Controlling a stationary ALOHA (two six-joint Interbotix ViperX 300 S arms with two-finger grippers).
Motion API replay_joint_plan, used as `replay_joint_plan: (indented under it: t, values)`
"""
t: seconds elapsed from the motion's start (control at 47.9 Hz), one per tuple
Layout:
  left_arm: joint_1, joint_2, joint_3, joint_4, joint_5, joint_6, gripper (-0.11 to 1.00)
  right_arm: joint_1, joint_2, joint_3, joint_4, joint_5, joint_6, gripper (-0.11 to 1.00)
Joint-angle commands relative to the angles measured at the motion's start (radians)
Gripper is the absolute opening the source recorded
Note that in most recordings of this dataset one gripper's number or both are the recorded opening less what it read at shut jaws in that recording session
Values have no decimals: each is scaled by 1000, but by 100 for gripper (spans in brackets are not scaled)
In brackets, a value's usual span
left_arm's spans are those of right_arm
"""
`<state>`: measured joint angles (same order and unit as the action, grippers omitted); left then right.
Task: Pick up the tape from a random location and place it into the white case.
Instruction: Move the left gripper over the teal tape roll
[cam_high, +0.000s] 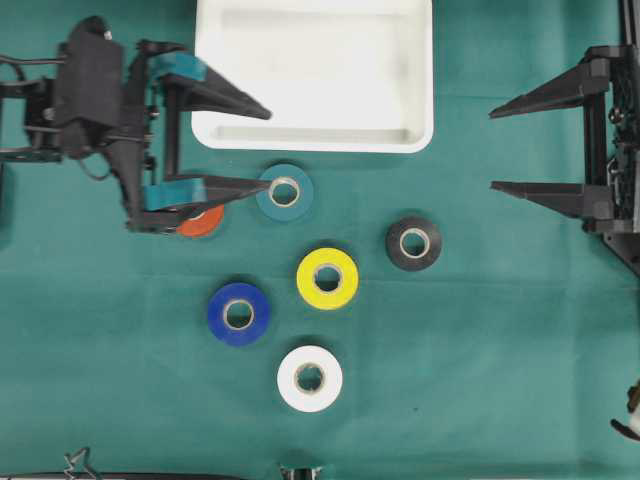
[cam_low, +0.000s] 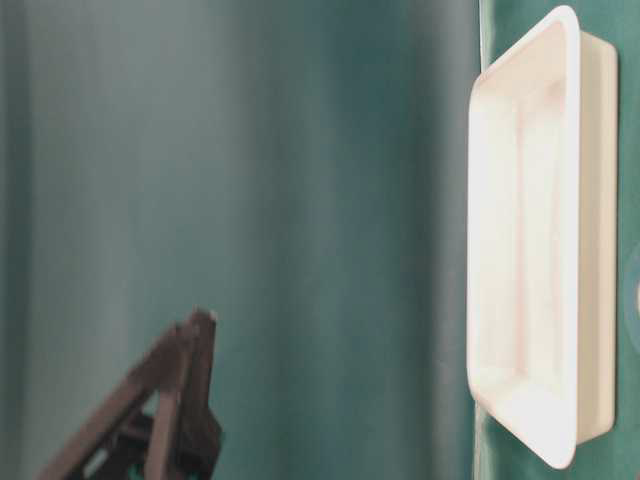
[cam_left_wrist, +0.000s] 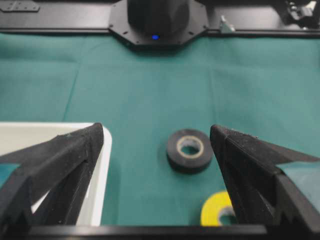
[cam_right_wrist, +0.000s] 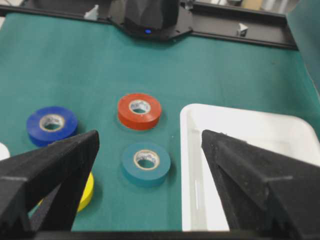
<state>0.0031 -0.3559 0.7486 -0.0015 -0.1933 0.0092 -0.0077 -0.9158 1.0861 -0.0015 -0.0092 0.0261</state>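
- Both grippers were seen spread wide with nothing held: the left gripper (cam_high: 265, 147) was extended over the desk (cam_high: 500, 380), one finger lying across the lower left corner of the white case (cam_high: 314, 75) and the other reaching to the edge of the teal tape roll (cam_high: 285, 191); the right gripper (cam_high: 492, 150) was kept back at the right edge, well apart from every roll.
- The white case was placed at the top middle of the green-covered desk, and no tape could be seen inside it.
- Six tape rolls were laid flat on the cloth below the case: the teal one just beneath its lower rim, the orange roll (cam_high: 203, 220) partly hidden under the left gripper, the black roll (cam_high: 414, 243) to the right, the yellow roll (cam_high: 328, 278) in the middle, the blue roll (cam_high: 239, 314) lower left, and the white roll (cam_high: 310, 378) nearest the bottom edge.
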Motion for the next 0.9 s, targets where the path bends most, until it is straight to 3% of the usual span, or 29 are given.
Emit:
replay_joint_plan:
  t: [0.0,0.459,0.606,0.877]
  values:
    - [2,14,-51,-2,-3,0,99,-2,9,-25,0,0,2,91]
    - [2,41,-87,-6,80,-17,99,-2,12,-25,-2,11,0,91]
    - [2,69,-140,-8,212,-35,99,-2,12,-25,-2,15,0,91]
    - [0,166,-301,-8,574,-40,99,-2,14,-25,-2,20,0,91]
